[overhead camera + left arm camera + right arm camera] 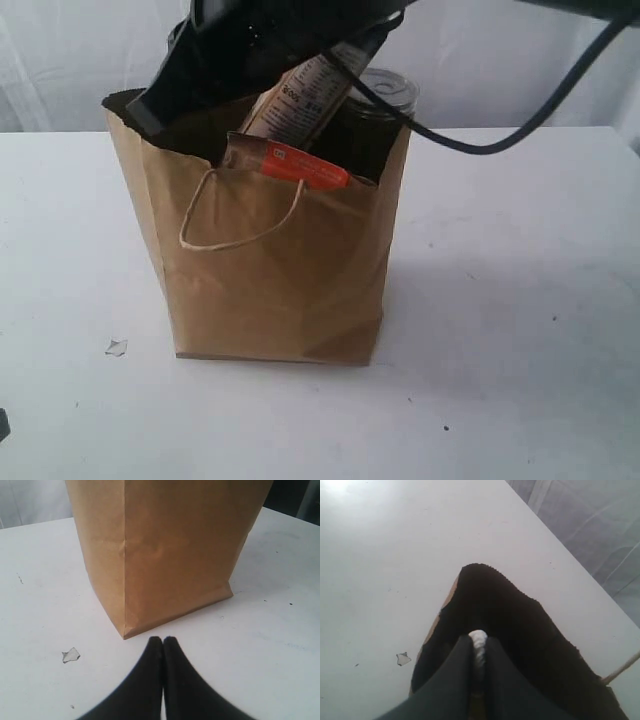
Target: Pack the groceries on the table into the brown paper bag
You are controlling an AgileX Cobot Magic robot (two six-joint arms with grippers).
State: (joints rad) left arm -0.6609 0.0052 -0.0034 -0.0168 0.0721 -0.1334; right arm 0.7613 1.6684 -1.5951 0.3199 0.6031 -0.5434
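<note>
The brown paper bag (280, 280) is standing at centre frame on the table (520, 300), its inside lying in shadow. The right gripper (479, 643) is clamping something thin and white over the opening (only the end is showing clearly). The left gripper (163, 641), fingers pressed together and empty, is held well above the table, pointing toward the bag.
</note>
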